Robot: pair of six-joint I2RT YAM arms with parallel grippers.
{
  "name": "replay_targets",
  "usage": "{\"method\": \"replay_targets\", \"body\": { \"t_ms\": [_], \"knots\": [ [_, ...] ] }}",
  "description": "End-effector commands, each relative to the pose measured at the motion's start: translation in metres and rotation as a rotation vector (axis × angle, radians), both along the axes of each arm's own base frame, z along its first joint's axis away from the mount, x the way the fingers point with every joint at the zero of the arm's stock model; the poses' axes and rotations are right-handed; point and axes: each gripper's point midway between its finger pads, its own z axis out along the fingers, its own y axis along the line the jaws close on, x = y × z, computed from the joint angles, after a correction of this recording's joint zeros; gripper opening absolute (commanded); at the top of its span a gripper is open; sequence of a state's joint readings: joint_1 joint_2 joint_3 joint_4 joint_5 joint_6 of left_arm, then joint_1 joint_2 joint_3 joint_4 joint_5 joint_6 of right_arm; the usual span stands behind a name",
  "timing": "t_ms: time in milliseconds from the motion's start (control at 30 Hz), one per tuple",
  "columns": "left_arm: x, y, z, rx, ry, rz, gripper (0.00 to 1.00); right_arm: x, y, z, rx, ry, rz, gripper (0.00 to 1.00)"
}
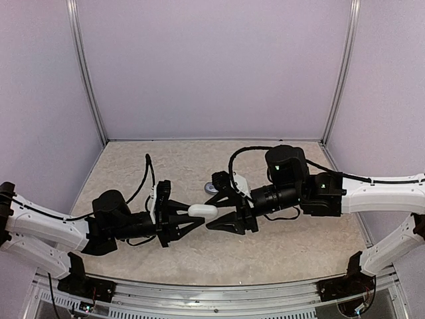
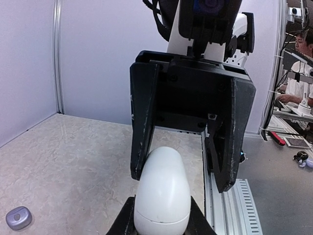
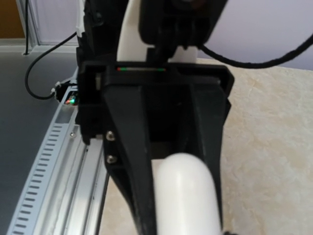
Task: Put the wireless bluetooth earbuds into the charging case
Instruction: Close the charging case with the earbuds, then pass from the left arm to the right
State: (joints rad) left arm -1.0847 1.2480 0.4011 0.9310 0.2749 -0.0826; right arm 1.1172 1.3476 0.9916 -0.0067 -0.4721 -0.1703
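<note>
From nine o'clock, the left hand (image 1: 190, 216) is clamped narrowly on one end of the white charging case (image 1: 202, 212), holding it clear of the tabletop (image 1: 279, 247). A smaller grey case (image 1: 214, 189) lies at one o'clock of it. From three o'clock, the right hand (image 1: 216, 216) straddles the free end, its jaws part-open: one touches the shell, the other stands apart. No earbuds show. The case looks light, hard, glossy and likely slippery, so grip its broad flanks beyond the seam, not the tapering tip.
</note>
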Motion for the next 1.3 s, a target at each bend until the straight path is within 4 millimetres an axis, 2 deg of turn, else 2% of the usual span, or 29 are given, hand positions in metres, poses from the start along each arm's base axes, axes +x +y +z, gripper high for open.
{"method": "replay_targets", "body": {
  "t_ms": [0, 200, 367, 500, 700, 900, 1033, 1100, 1167, 1200, 1267],
  "knots": [
    [0.012, 0.003, 0.025, -0.075, -0.008, 0.037, 0.02, -0.016, -0.001, 0.003, 0.008, -0.001, 0.055, 0.54],
    [0.010, 0.001, 0.024, -0.067, -0.019, 0.028, 0.02, -0.011, -0.002, 0.005, 0.009, -0.014, 0.029, 0.52],
    [0.001, 0.002, 0.023, -0.071, -0.050, -0.017, 0.02, -0.005, -0.003, 0.006, 0.008, -0.018, 0.005, 0.47],
    [-0.008, 0.005, 0.028, -0.089, -0.076, -0.053, 0.02, -0.001, -0.007, 0.003, 0.002, -0.012, -0.007, 0.41],
    [-0.010, 0.005, 0.030, -0.099, -0.080, -0.066, 0.02, 0.002, -0.006, -0.006, -0.013, 0.009, -0.014, 0.34],
    [-0.011, 0.004, 0.028, -0.092, -0.079, -0.070, 0.03, 0.003, -0.006, -0.006, -0.008, 0.026, -0.021, 0.23],
    [-0.010, 0.004, 0.026, -0.086, -0.080, -0.062, 0.04, 0.004, -0.006, 0.002, 0.035, 0.043, -0.019, 0.17],
    [-0.008, 0.004, 0.025, -0.082, -0.074, -0.048, 0.13, 0.005, -0.008, 0.003, 0.046, 0.053, -0.021, 0.14],
    [-0.004, 0.006, 0.025, -0.083, -0.065, -0.023, 0.28, 0.010, -0.011, 0.003, 0.051, 0.066, -0.037, 0.08],
    [-0.001, 0.008, 0.026, -0.085, -0.058, -0.005, 0.37, 0.013, -0.012, 0.003, 0.056, 0.075, -0.048, 0.06],
    [0.004, 0.012, 0.027, -0.089, -0.041, 0.034, 0.65, 0.022, -0.018, 0.004, 0.069, 0.102, -0.073, 0.04]
  ]
}}
